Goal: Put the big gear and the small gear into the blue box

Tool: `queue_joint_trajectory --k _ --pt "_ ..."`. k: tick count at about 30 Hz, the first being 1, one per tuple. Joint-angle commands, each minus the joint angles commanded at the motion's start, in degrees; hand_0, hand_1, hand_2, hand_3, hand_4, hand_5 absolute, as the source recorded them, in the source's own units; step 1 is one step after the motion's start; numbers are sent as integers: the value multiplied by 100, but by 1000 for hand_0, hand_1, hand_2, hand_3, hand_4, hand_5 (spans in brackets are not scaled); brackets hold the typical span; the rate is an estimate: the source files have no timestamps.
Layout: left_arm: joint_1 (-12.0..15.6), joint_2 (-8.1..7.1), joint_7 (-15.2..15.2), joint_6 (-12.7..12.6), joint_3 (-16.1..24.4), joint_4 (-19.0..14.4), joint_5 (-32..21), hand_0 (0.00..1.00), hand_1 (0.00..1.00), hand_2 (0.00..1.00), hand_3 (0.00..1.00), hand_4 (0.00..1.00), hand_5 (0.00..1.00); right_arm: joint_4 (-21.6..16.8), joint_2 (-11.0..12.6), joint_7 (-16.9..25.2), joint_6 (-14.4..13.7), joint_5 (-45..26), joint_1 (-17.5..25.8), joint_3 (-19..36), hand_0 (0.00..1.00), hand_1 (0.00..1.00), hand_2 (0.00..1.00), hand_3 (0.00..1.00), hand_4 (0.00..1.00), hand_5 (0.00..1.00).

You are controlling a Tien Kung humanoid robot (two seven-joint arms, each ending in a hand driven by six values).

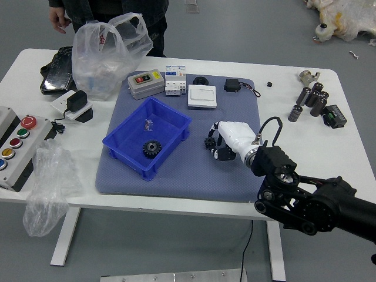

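The robot's right hand [238, 138], in a white covering with dark fingertips, reaches in from the right over the grey mat [188, 182] on the white bench [176, 204]. Its fingers [224, 154] are drawn together, pinching the small gear [210, 143], which shows at their tips to the right of the blue box [127, 161]. The big gear [151, 148] lies inside that box, towards its near end, with a small shiny piece [148, 125] just beyond it. Along the far part of the mat stand a grey device with a yellow label [145, 84], a white switch module [175, 81] and a white square box [201, 97], with a black round part [200, 80] just behind the last. Further right is a small black box with a wire [232, 85]. On the bench's right side are a small black cube [269, 84], a metal fitting [308, 77], several dark cylinders [303, 96] and a dark block [335, 117]. To the left are a black package [57, 70], a black plug [76, 101], a panel of coloured buttons [21, 143] and a crumpled clear sheet [50, 188] hanging over the near edge. A clear plastic bag [104, 59] stands at the far left, in front of a person in dark clothes [144, 10], whose one visible hand [59, 19] hangs beside the body, away from the things on the bench.
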State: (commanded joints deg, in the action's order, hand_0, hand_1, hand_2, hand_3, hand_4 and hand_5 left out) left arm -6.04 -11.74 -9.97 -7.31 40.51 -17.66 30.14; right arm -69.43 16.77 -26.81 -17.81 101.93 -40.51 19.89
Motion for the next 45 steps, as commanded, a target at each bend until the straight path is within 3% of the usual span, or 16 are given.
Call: queue_joint_trajectory --k 6,9,14,15,20,21,24,44,45 --pt "0 4 -6 0 5 -3 9 610 562 557 661 742 423 -71 5 -14 -13 78 -196 142 232 363 427 558 576 182" --pt "3 2 -15 0 19 -5 28 610 562 558 661 743 423 -137 -101 -28 -20 130 -401 125 234 363 428 562 581 186" --pt "6 0 -33 5 43 -9 70 610 562 558 661 743 423 -209 -418 34 -134 146 -777 -23 234 363 428 562 581 186" --pt "6 -2 -36 6 47 -11 78 610 563 558 661 744 425 -198 -511 69 -180 119 -860 -78 242 398 543 620 582 209" --pt "8 -8 -54 10 66 -16 113 610 563 558 661 744 425 -54 -897 210 -350 -58 -1146 -369 242 398 543 620 582 209" --pt "9 -10 -60 10 72 -18 123 610 562 558 661 744 426 -27 -978 235 -380 -97 -1187 -445 262 467 634 651 589 214" --pt "11 -12 -73 11 88 -21 145 610 562 558 661 744 426 -1 -1121 292 -440 -167 -1237 -604 262 467 634 651 589 214" --pt "-30 1 -116 43 128 -35 290 610 562 558 661 745 428 424 -1377 589 -559 -675 -1149 -1203 268 480 656 656 602 228" --pt "-33 8 -163 64 179 -45 402 609 563 557 661 746 428 448 -1390 593 -560 -677 -1146 -1215 280 477 669 704 620 246"
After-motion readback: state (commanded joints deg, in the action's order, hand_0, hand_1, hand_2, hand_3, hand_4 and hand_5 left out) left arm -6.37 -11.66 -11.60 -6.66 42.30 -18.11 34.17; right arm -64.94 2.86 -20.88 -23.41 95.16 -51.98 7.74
